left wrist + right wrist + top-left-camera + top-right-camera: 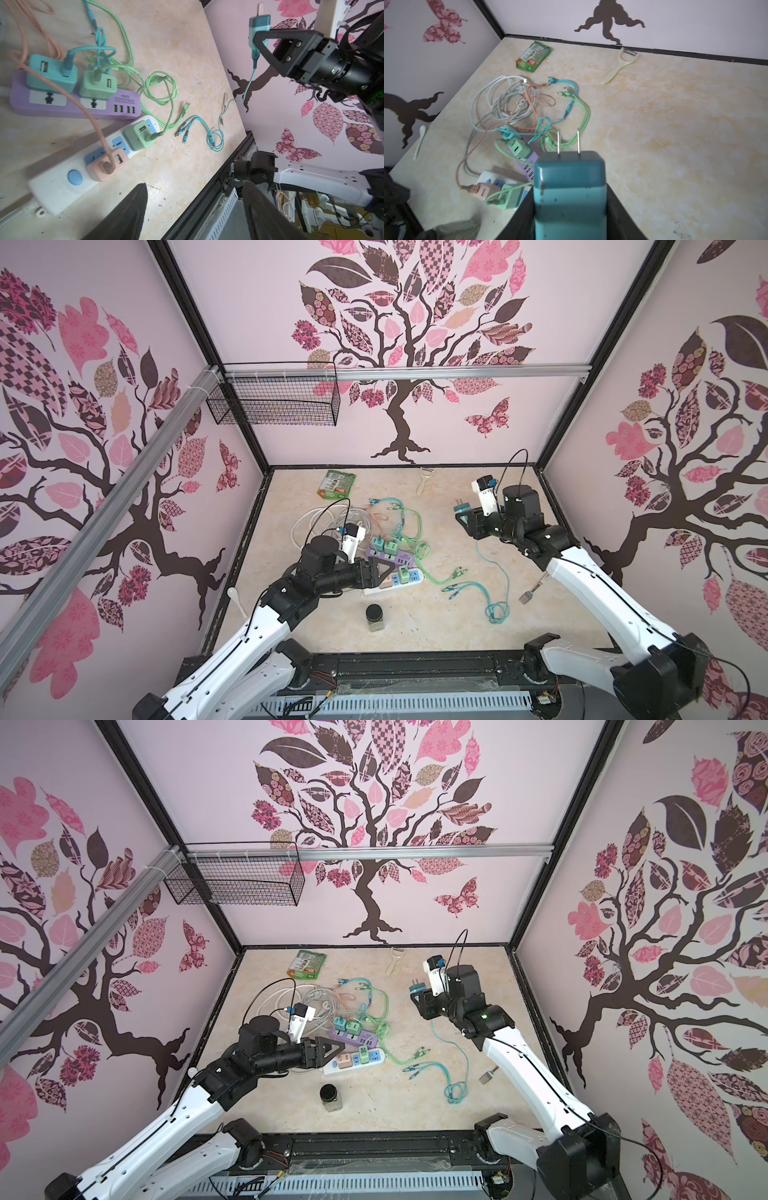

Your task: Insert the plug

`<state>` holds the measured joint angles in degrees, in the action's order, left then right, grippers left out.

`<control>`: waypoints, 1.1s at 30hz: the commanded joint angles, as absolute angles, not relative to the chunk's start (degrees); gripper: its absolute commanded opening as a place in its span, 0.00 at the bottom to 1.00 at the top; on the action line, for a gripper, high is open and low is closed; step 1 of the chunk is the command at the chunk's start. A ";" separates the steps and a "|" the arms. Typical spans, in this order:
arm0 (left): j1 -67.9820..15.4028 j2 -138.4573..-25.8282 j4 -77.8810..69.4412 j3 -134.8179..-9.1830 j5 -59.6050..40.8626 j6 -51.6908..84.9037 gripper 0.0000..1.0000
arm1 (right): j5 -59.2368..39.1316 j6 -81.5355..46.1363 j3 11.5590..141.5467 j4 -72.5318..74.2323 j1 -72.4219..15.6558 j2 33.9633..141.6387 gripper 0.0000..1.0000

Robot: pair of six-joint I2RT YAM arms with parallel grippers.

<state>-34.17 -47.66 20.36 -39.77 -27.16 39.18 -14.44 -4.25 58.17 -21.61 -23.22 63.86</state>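
- Two jaws of the left gripper (376, 572) stand released and empty above the 9 o'clock end of the long white plastic power strip (397, 587). It could pin that strip down.
- One free blue socket (118, 143) sits between the pink cube adapter (108, 166) and the green cube adapter (139, 135), a likely target.
- At 2 o'clock from the strip, the right gripper (462, 517) is clenched on the teal two-pronged charger plug (570, 187), held aloft. Turn the prongs downward, align them with the slots, then descend straight.

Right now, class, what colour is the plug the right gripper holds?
Teal plug, best seen in right wrist view.
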 commanded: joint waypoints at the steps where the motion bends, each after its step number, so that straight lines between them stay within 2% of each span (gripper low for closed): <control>1: -34.67 -48.83 15.76 -43.34 -31.08 39.54 0.75 | -17.75 -2.23 57.42 -25.32 -26.76 60.23 0.25; 11: -42.32 -56.12 13.32 -48.81 -30.87 39.81 0.73 | -19.59 -0.36 55.16 -26.83 -36.19 57.51 0.25; 18: -43.29 -59.53 10.30 -49.78 -31.37 41.85 0.73 | -22.63 1.22 54.50 -25.92 -39.79 56.25 0.25; 26: -43.61 -62.18 9.67 -51.39 -33.47 42.97 0.71 | -20.04 2.73 55.46 -26.25 -45.82 57.77 0.26; 33: -43.77 -63.02 9.54 -51.46 -35.82 43.42 0.62 | -20.32 2.97 56.46 -25.57 -46.76 58.18 0.26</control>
<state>-43.55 -62.76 11.14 -48.69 -34.04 43.48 -20.21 2.02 53.91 -25.91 -46.33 57.80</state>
